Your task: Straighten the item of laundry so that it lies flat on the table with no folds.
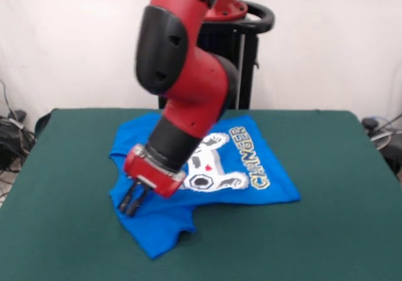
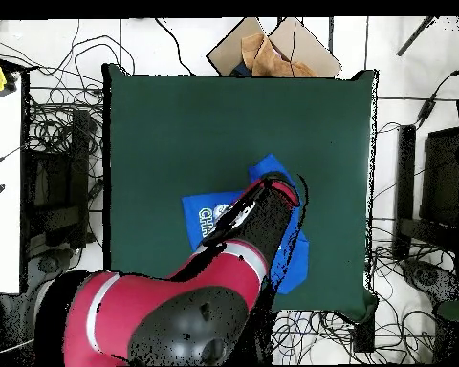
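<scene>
The bright blue T-shirt [image 1: 251, 168] lies near the middle of the dark green table [image 1: 339, 231], print side up. Its white controller and "CHANGER" lettering show. Its left and front parts are rumpled, with a fold bunched toward the front edge. My gripper [image 1: 130, 207] points down at the shirt's left edge, fingers close together with their tips in the cloth. In the overhead view the arm covers most of the shirt [image 2: 200, 215]. A blue corner [image 2: 265, 168] sticks out beside the wrist, and the fingertips are hidden there.
The robot's black pedestal [image 1: 242, 61] stands behind the table's far edge. In the overhead view a cardboard box [image 2: 272, 48] lies beyond the table [image 2: 176, 115], cables run around all sides, and a white bench [image 2: 4, 191] stands at the left.
</scene>
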You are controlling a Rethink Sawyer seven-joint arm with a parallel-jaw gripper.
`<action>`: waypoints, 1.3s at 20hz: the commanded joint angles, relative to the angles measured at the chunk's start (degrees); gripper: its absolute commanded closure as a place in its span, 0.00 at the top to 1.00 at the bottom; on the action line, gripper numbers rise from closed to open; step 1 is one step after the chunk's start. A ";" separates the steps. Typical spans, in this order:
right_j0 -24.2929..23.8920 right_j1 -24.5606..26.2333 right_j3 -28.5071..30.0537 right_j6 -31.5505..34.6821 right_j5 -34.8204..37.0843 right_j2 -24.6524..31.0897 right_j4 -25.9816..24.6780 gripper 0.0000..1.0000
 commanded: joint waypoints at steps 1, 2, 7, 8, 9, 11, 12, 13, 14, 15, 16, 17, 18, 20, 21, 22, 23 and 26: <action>-4.88 6.71 -3.64 8.92 -3.27 -0.93 3.57 0.00; -6.02 5.83 -3.12 6.92 -2.91 0.71 3.85 0.00; -15.57 -1.94 3.67 -4.27 2.63 14.51 5.09 0.00; -19.66 -5.75 7.11 -9.09 6.64 20.04 5.99 0.00; -23.76 -9.55 10.56 -13.91 10.65 25.57 6.90 0.00; -30.16 -17.39 18.43 -19.68 17.70 34.31 10.40 0.00; -32.75 -19.84 21.42 -20.71 19.50 37.81 12.11 0.00; -34.19 -21.54 23.33 -21.33 20.88 39.82 13.46 0.00; -35.18 -22.48 24.46 -21.41 21.08 41.03 14.13 0.00; -36.17 -23.41 25.60 -21.49 21.28 42.25 14.80 0.00; -36.84 -23.96 26.36 -21.15 21.32 42.94 15.42 0.00; -37.06 -24.24 26.60 -20.70 20.99 43.22 15.53 0.00; -37.99 -24.33 26.92 -21.05 21.44 44.24 15.89 0.00; -39.00 -24.74 27.80 -21.07 22.52 45.71 16.74 0.00; -39.28 -25.06 28.29 -20.74 22.90 46.19 17.11 0.00; -38.86 -25.56 28.39 -20.34 23.20 45.82 16.95 0.00; -38.43 -26.06 28.49 -19.95 23.51 45.45 16.79 0.00; -34.99 -27.08 27.05 -16.89 18.83 41.51 12.43 0.00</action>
